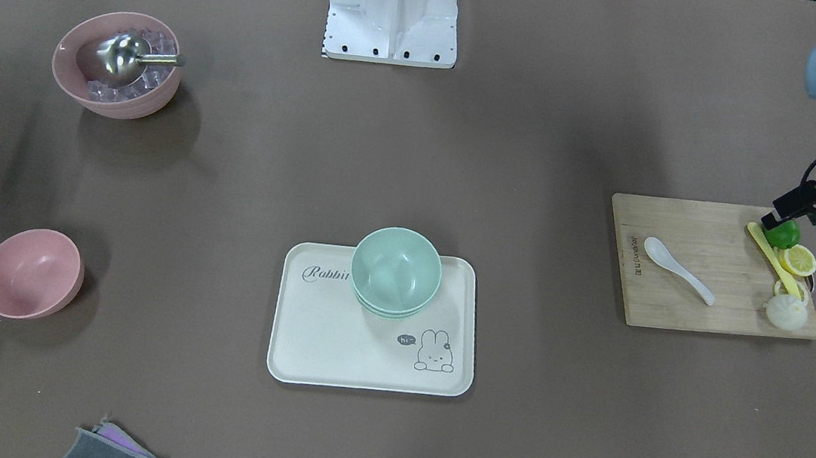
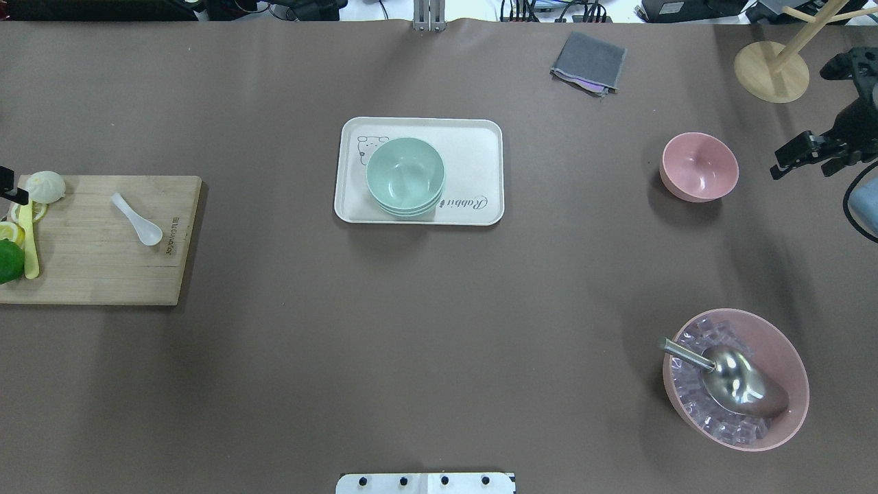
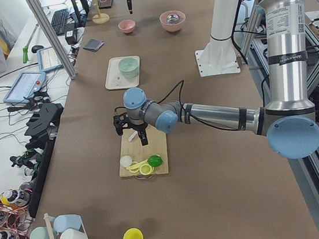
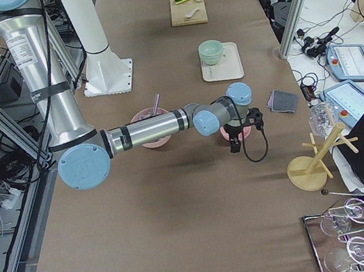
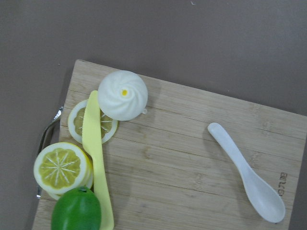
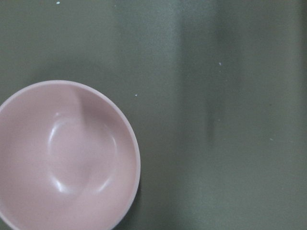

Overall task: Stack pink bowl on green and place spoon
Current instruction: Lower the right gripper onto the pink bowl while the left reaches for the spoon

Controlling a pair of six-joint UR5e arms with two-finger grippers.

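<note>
The left arm reaches out level over the desk, its wrist turned down. Its end effector hangs at the right edge of the front-facing view, above the lime at the upper right corner of the cutting board. Its fingers are wide apart. Its wrist camera shows none of them and nothing in its grasp.

The right arm also stretches out flat with the wrist pointing down. Its end effector sits at the right edge of the overhead view, to the right of the small pink bowl and apart from it. It is fully open. In its wrist view the empty pink bowl fills the lower left, with bare desk around it.

The green bowls sit nested on the cream tray at the centre of the overhead view. The white spoon lies on the cutting board at the left of that view, well apart from both end effectors.

Also on the board, at its outer end:
- a yellow knife
- a lemon half
- a white bun

A larger pink bowl at the lower right of the overhead view holds ice cubes and a metal scoop. A folded grey cloth lies at the upper right.
</note>
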